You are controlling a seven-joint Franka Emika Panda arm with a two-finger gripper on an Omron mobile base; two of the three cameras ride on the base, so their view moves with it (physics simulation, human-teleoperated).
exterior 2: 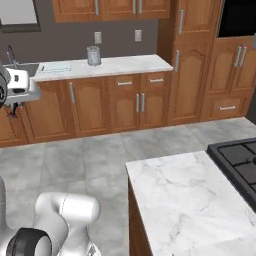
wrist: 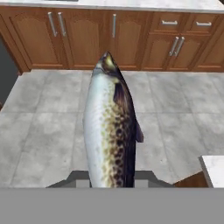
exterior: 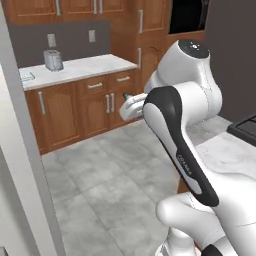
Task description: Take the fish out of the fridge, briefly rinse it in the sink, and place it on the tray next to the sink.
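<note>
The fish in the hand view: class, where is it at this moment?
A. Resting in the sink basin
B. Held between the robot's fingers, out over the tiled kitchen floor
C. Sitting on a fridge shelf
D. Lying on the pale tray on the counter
B: in the hand view the fish rises from between the fingers, with the grey floor tiles and the wooden cabinets behind it.
</note>
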